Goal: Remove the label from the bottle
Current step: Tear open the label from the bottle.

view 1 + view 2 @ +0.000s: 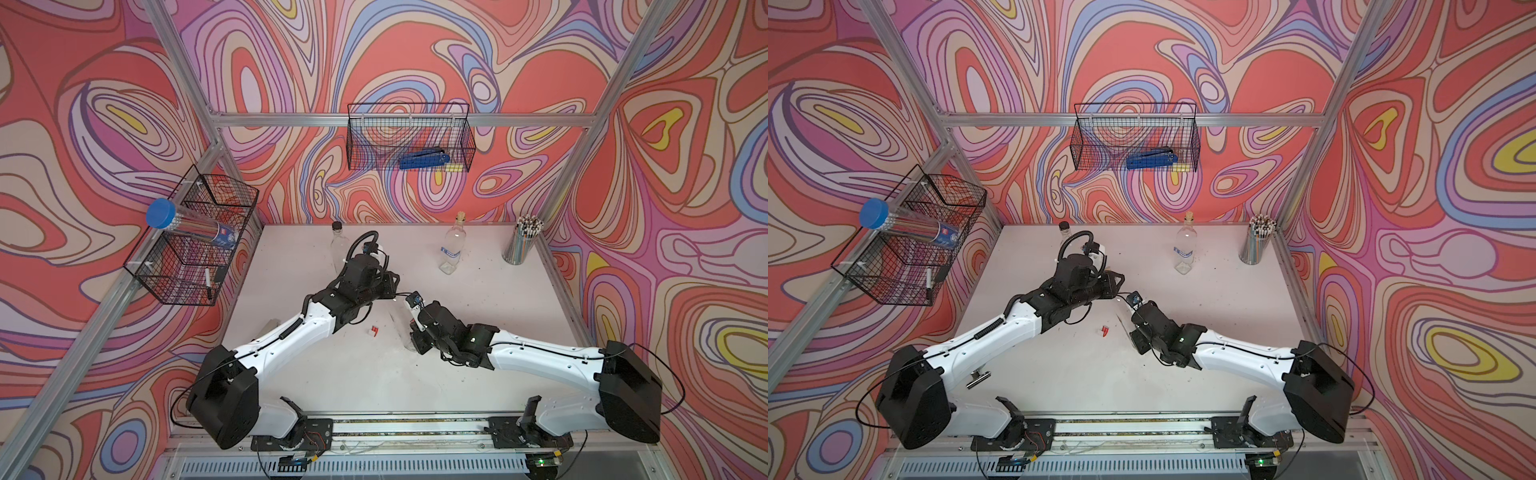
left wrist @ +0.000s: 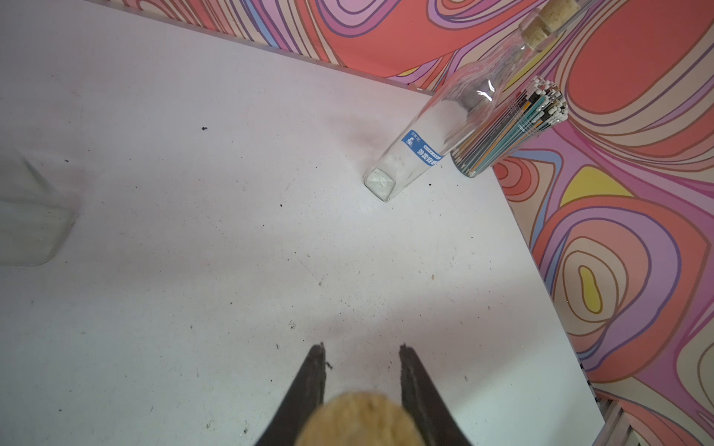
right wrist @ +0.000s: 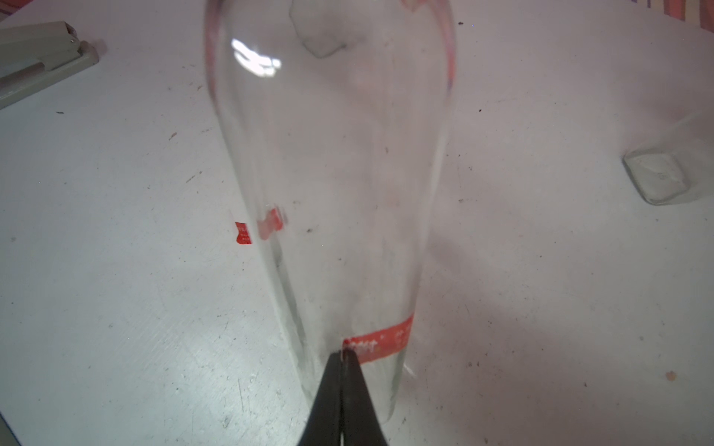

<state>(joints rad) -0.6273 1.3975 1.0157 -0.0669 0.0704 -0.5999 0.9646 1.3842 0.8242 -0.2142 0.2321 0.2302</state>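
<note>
Jaws of the right gripper (image 3: 342,357) are pressed fully together, tips set against the torn end of the red label (image 3: 386,340), low on the clear bottle (image 3: 332,173) — whether any paper is caught between them cannot be made out. The left gripper (image 2: 361,346) takes the bottle from above, its jaws closed on either side of the cork (image 2: 359,417), steadying the glass near the middle of the desk (image 3: 116,309), between the two arms.

The bottle's long axis runs roughly upright, from the cork down to the base by the right jaws. The base itself is hidden behind them. The label on the glass is a narrow band that wraps round it, crossways to that axis, and leads away from the jaw tips. A red scrap (image 3: 243,233) lies loose on the desk near the bottle, so part of the job looks done.

The right arm is the nearer to the band and the one placed to peel. By this reading the coming pull should run round the bottle along the band — not up or down its length — while the left holds the top against the tug. Tips slipping off the thin edge looks the main risk.
</note>
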